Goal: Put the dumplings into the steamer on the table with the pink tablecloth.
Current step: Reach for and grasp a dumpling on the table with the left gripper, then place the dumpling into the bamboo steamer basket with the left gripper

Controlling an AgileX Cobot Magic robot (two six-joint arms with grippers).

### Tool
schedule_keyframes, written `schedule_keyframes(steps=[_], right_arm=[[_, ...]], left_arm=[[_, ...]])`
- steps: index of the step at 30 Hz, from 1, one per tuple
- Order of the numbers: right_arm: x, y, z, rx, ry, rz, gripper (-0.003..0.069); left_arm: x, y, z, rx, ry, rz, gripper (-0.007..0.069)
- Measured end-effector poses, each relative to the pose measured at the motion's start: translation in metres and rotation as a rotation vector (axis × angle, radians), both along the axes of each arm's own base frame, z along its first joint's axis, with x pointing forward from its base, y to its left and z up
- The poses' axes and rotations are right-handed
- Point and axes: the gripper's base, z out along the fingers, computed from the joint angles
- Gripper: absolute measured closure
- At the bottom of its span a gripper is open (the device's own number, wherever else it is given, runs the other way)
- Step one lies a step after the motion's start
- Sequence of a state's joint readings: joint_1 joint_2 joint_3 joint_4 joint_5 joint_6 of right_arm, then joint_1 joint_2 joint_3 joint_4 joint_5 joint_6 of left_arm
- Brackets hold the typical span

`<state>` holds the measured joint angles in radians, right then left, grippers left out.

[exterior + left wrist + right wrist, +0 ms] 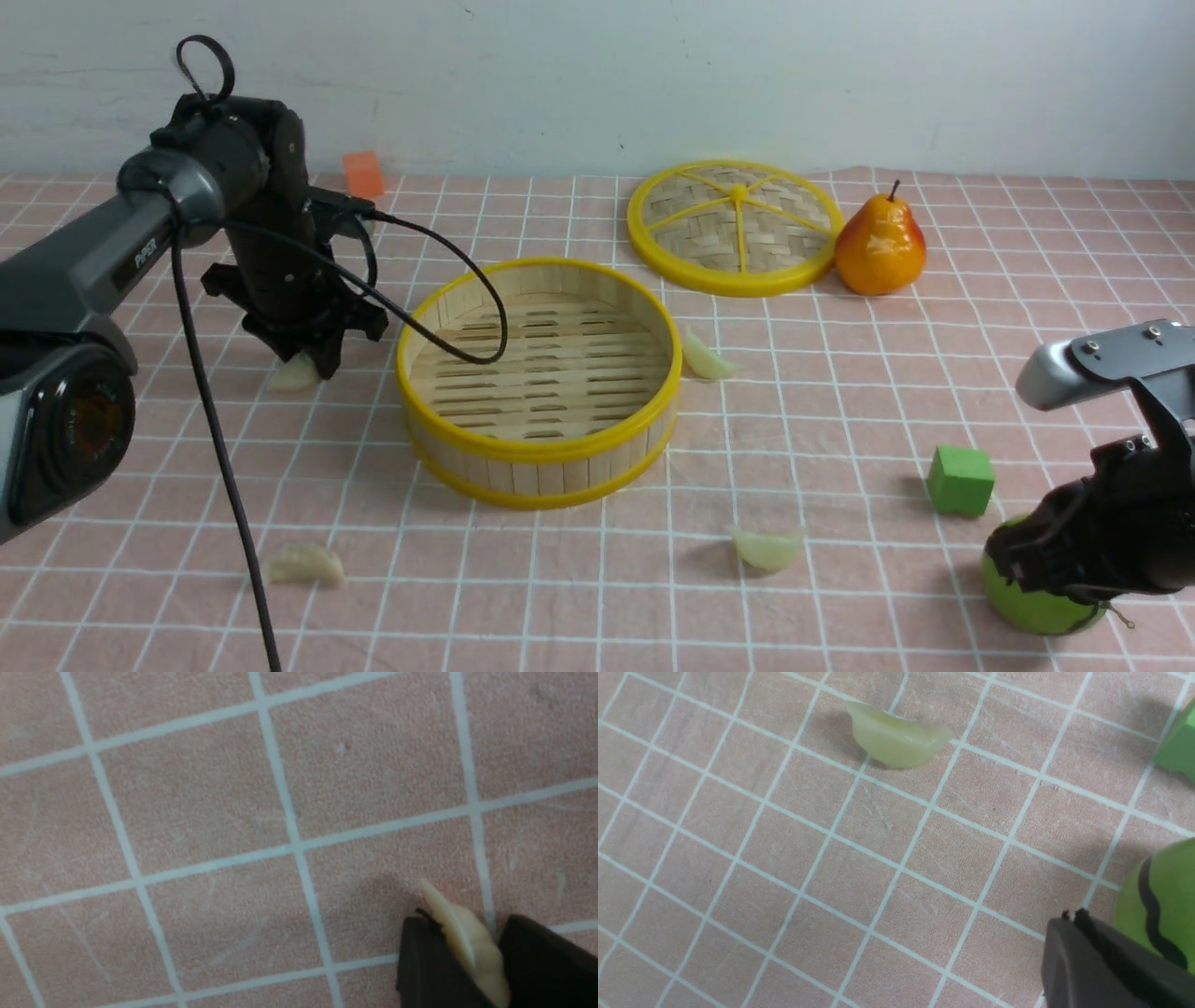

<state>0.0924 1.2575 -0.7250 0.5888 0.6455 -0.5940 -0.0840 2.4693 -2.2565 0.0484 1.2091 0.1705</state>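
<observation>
Front, risk: the left gripper [303, 359] is down on a dumpling [291, 375] on the cloth [840, 401]. Its cable [504, 327] loops over the steamer [539, 383] and could snag the rim on the carry.
Front, dumplings: all four lie outside the empty steamer. The right dumpling [707, 357] is just beside its wall. The front dumpling [767, 548] and left dumpling [303, 566] are nearer the robot.
Left wrist, grip: the fingers [430, 961] are clamped on the cream, pleated dumpling [467, 938], apparently near one end, so it may twist or slip out when lifted.
Right wrist, gripper: the right gripper [1073, 917] has its jaws together and holds nothing, just beside a green fruit [1167, 891]. The pale greenish front dumpling [896, 742] lies well apart.
</observation>
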Motion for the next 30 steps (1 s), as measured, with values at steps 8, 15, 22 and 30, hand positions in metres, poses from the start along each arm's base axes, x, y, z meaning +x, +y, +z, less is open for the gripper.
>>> schedule_keyframes(steps=[8, 15, 22, 30], right_arm=[[0.0, 0.0, 0.0, 0.007, 0.001, -0.003, 0.0659], [0.001, 0.001, 0.001, 0.024, -0.001, -0.014, 0.0659], [-0.001, 0.002, 0.001, 0.015, 0.001, 0.015, 0.0659], [0.017, 0.007, 0.007, 0.042, 0.056, 0.047, 0.0599]], left_arm=[[-0.01, -0.007, 0.048, -0.12, -0.061, 0.1, 0.0449], [-0.043, -0.072, 0.139, -0.338, -0.196, 0.028, 0.0449], [-0.027, -0.119, 0.06, -0.273, -0.105, 0.081, 0.045], [-0.024, -0.117, 0.048, -0.255, -0.094, 0.132, 0.0237]])
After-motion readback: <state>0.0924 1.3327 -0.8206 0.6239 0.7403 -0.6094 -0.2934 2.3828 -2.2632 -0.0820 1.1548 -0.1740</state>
